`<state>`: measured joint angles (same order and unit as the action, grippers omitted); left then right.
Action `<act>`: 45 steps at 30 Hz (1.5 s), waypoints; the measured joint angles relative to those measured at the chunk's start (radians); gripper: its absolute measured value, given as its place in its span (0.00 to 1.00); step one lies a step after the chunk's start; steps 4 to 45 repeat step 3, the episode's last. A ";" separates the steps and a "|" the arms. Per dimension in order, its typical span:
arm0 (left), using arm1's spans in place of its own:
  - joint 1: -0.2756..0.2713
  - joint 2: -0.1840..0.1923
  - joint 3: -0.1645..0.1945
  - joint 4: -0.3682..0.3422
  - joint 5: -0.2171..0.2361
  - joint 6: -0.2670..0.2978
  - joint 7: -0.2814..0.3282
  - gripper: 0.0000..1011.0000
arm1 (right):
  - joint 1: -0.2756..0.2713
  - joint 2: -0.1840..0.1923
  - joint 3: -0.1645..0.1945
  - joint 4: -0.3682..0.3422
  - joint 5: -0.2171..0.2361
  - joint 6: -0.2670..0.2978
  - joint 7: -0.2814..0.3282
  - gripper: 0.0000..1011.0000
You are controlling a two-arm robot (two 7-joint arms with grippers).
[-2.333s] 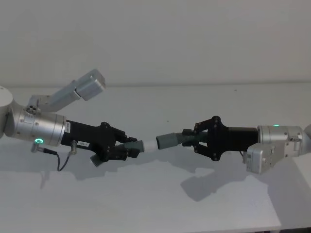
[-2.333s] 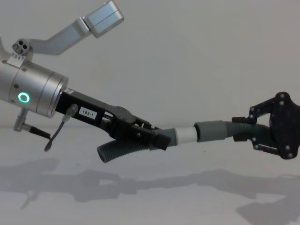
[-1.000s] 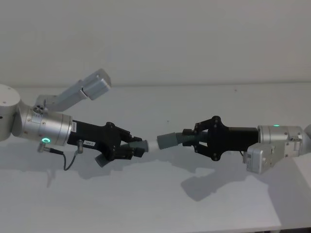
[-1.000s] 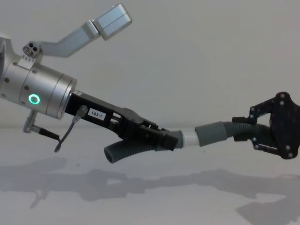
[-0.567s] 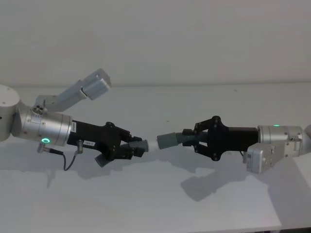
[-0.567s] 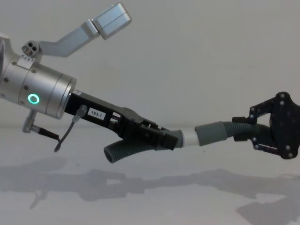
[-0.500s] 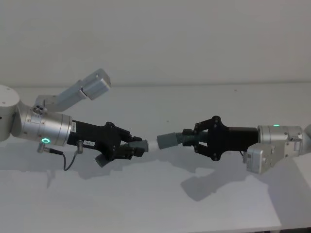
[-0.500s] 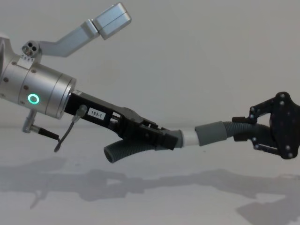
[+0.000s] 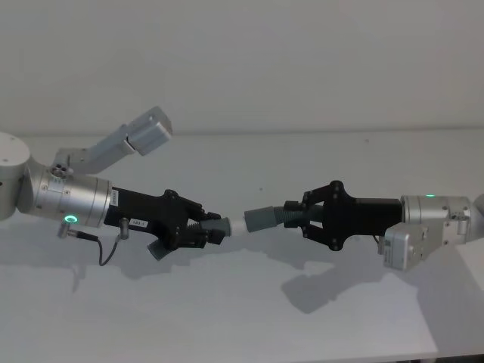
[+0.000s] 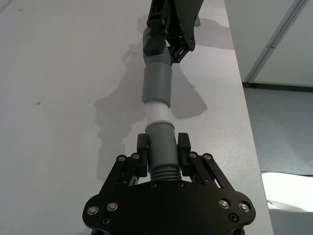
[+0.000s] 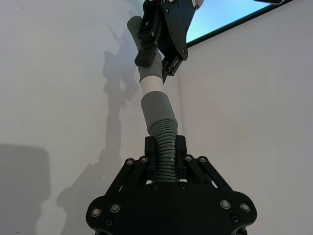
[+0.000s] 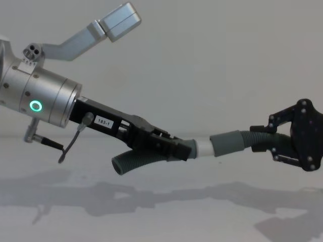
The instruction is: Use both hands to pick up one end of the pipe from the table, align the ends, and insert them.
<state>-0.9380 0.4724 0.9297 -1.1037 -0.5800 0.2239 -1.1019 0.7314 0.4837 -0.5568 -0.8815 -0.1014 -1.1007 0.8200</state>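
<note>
Pipe pieces meet in mid-air above the table (image 9: pixel 249 318), near the middle of the head view. The white tip (image 9: pixel 236 224) on the left piece (image 12: pixel 135 162) sits partly inside the grey cuff (image 9: pixel 261 218) of the right piece (image 12: pixel 247 137), with a band of white still showing between them, so I judge the insertion begun but not seated.

The left end effector (image 9: pixel 210 231), reaching in from nine o'clock in the head view, is pinching its piece just behind the white tip; that hose's free ribbed tail curves down below the fingers. The right end effector (image 9: pixel 301 219), coming from three o'clock, is clamped on the ribbed section just behind the cuff. In the left wrist view the tip (image 10: pixel 157 113) and cuff (image 10: pixel 157 86) look nearly in line; in the right wrist view the cuff (image 11: pixel 157 112) bends slightly off the axis of the tip (image 11: pixel 152 84).

That small bend is the main risk: pushing on with the axes crossed could jam the tip against the cuff's inner wall. Because both hoses are ribbed and flexible, a hard push may buckle the right piece instead of seating the joint. Either hose could also slide through its fingers, leaving the white band exposed.
</note>
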 joint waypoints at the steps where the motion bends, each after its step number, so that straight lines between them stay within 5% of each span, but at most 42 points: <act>1: 0.000 0.000 0.000 0.000 0.000 0.000 0.000 0.32 | 0.000 0.000 0.000 0.000 0.000 0.000 0.000 0.21; 45: 0.000 0.000 0.000 0.000 0.000 0.000 0.000 0.32 | 0.000 0.000 0.000 0.000 0.000 0.000 0.000 0.21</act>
